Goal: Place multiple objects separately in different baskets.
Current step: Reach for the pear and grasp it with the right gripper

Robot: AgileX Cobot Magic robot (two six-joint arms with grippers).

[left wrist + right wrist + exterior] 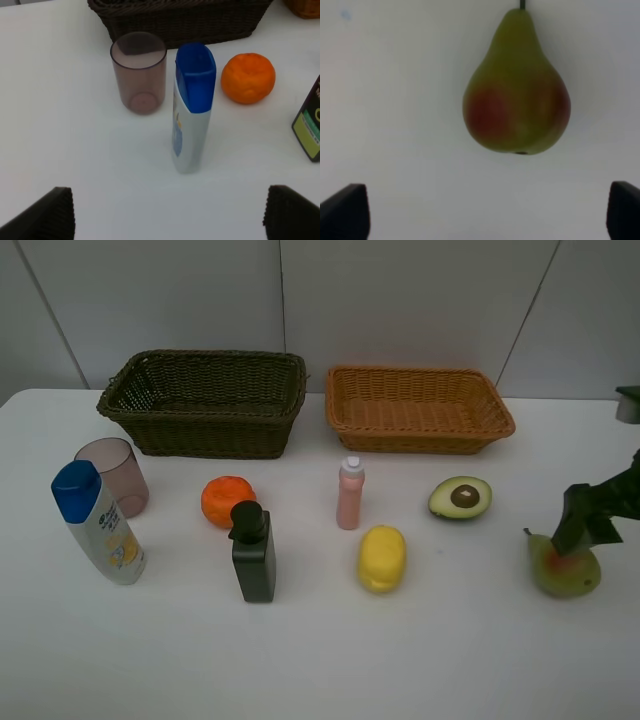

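- Nearest stands the black pump bottle (254, 555), just in front of the orange fruit; the dark basket (200, 432) and the tan basket (420, 437) at the back hold nothing.
- Sorting looks not yet begun; first picks are lining up.
- Right gripper (485, 220) hovers over the pear (516, 87), jaws wide apart; next it must lower and close around the fruit.
- Left gripper (170, 215), jaws also apart, faces the white bottle (192, 107) beside the cup (139, 70).

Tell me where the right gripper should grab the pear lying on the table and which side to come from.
Probably the wide belly, from straight above. The pear lies on its side with its stem pointing away from the right gripper, whose jaws stand open. Closing across the round belly, not the tapering neck, should keep it from slipping out.
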